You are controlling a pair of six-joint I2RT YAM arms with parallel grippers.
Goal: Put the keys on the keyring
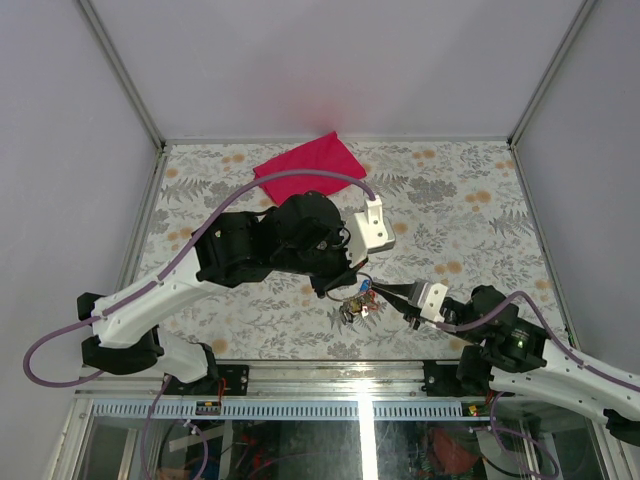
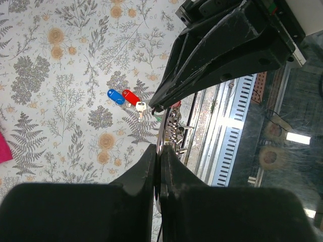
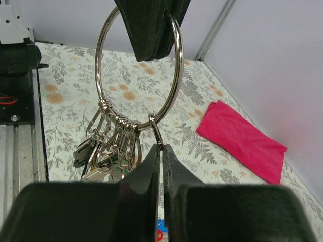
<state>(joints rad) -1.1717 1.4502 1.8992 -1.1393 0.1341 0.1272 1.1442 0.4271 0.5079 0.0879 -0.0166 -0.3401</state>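
The keyring (image 3: 103, 60) is a large silver ring that hangs upright. My left gripper (image 2: 160, 151) is shut on its rim, and its black fingers (image 3: 151, 30) grip the ring's top in the right wrist view. A bunch of silver clips and dark keys (image 3: 108, 146) hangs from the ring's bottom. My right gripper (image 3: 161, 147) is shut on one thin clip (image 3: 155, 130) that hangs from the ring. The blue-headed key (image 2: 115, 96) and the red-headed key (image 2: 130, 97) sit side by side just beyond my right gripper's tip (image 2: 156, 106). I cannot tell whether they are joined to the clip.
A magenta folded cloth (image 1: 308, 165) lies at the back of the flowered table (image 1: 470, 200). The metal front rail (image 2: 227, 136) runs some way in front of the ring. Both grippers (image 1: 345, 283) (image 1: 383, 292) meet near the front middle of the table.
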